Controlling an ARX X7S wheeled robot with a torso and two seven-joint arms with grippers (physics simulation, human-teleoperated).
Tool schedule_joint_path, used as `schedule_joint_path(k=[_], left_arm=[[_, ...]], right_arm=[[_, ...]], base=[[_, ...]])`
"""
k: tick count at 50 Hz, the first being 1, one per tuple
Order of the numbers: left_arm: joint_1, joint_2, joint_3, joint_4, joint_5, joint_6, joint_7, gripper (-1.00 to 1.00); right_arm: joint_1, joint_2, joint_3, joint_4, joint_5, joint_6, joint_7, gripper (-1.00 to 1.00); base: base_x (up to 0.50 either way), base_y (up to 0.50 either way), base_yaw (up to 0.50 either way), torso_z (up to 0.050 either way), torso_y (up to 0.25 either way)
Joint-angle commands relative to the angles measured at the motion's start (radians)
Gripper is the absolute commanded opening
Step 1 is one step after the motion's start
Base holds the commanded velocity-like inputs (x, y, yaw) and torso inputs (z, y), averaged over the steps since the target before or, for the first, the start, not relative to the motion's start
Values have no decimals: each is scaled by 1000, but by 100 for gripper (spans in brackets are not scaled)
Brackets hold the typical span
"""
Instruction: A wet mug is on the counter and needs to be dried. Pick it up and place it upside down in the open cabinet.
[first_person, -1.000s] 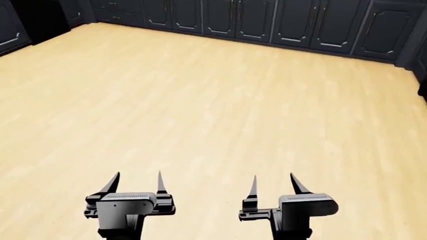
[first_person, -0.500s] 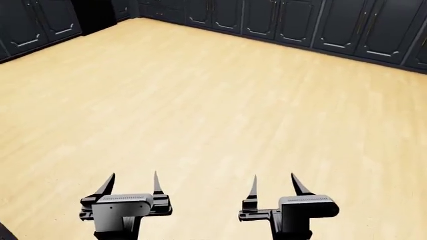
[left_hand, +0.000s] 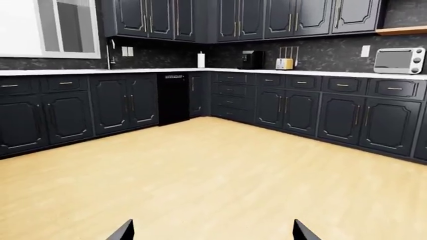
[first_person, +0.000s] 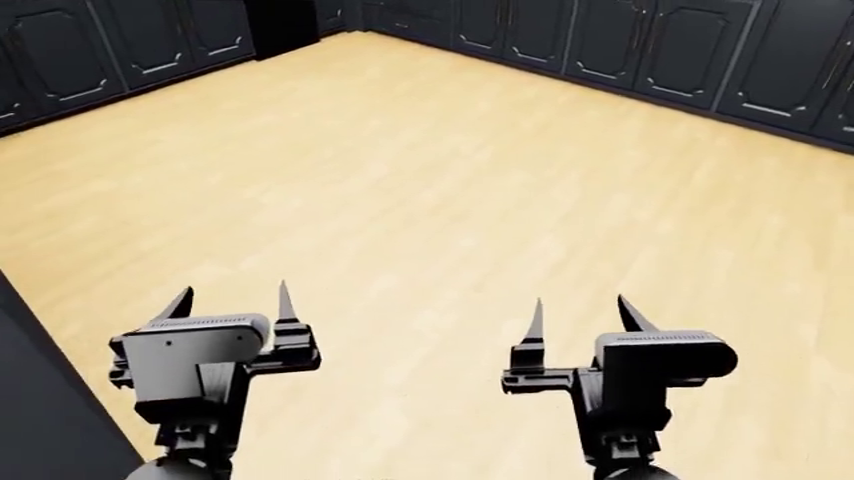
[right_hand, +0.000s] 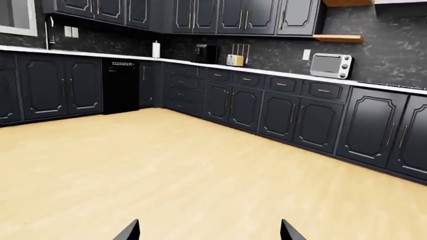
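No mug shows in any view, and neither the counter it stands on nor the open cabinet can be picked out. In the head view my left gripper (first_person: 231, 300) and right gripper (first_person: 579, 310) hang side by side over bare pale wooden floor (first_person: 441, 190), both open with nothing between their fingers. The left wrist view shows only the two spread tips of the left gripper (left_hand: 212, 231) over the floor. In the right wrist view the right gripper (right_hand: 209, 231) stands the same way.
Dark panelled-door cabinets (left_hand: 300, 107) with white tops line the far walls, with a black dishwasher (left_hand: 173, 97) in the corner. A toaster oven (left_hand: 399, 60), a toaster (left_hand: 284, 63) and a paper roll (left_hand: 201, 60) stand on top. A dark block edge (first_person: 34, 400) juts in beside my left arm.
The head view has swung, so the far cabinets slid across the top. Both grippers sit higher in it, still open. A dark block edge has come in at lower left.
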Motion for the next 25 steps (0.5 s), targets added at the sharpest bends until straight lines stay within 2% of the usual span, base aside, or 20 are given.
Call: schedule_joint_path(k=[1,11,25], left_arm=[[-114,-48,-58,164,-122,-234,-44,100],[-202,-61,-98,216,-201,-358,-87,100],[-204,-67,-124,276,-246,-378,-101,100]], right_arm=[[103,38,46,-195,94,278,26,100],[204,43,92,-275,156,432,56,100],[227,44,137,-312,196,497,84,100]], base=[[0,0,500,0,0],[0,0,500,0,0],[0,0,500,0,0]])
